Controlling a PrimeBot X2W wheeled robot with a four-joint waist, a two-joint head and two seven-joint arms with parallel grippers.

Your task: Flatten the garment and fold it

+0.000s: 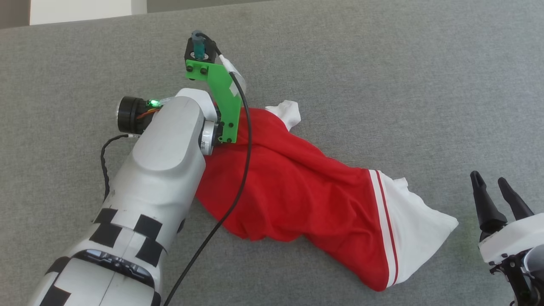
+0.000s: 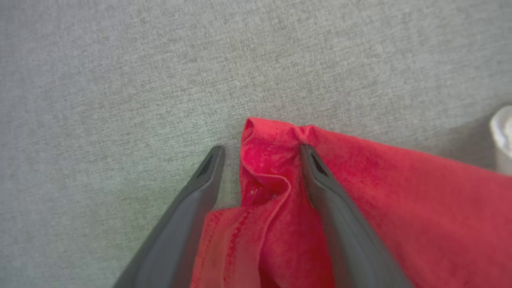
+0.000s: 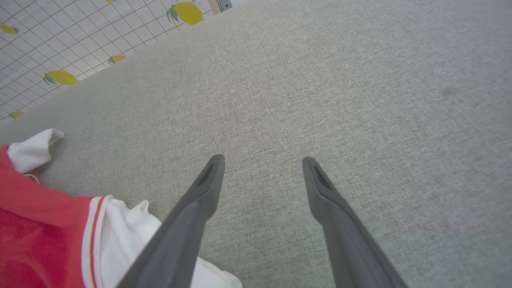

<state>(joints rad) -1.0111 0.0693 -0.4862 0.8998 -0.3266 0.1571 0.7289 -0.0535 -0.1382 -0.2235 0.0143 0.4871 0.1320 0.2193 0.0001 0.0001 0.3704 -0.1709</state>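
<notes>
Garment lies crumpled mid-counter, a long red lump running far-left to near-right. White sleeve with striped trim is at the near-right end. No letters or number visible.

Left arm reaches over the lump's left part. In its wrist view the left claw is released, jaws spread wide. One finger is on bare counter just beside the cloth, the other lies over the red fabric. A rolled hem fold sits between them. Nothing is gripped.

Right claw is also released and holding nothing. It hovers over bare counter at the near right, apart from the sleeve.

Step in hand, likely: pinch that hem fold to start spreading.

To do it well:
- Press the tips down to the counter so the hem lands deep between the jaws, then close.
- Take the edge only. A grab through several layers would likely keep the lump bunched.
- Lift little and drag left, away from the lump.
- Send the right claw to the sleeve end, so the cloth is pulled from both sides and doesn't just slide.
- Risk: thin jersey slips from a shallow pinch.
</notes>
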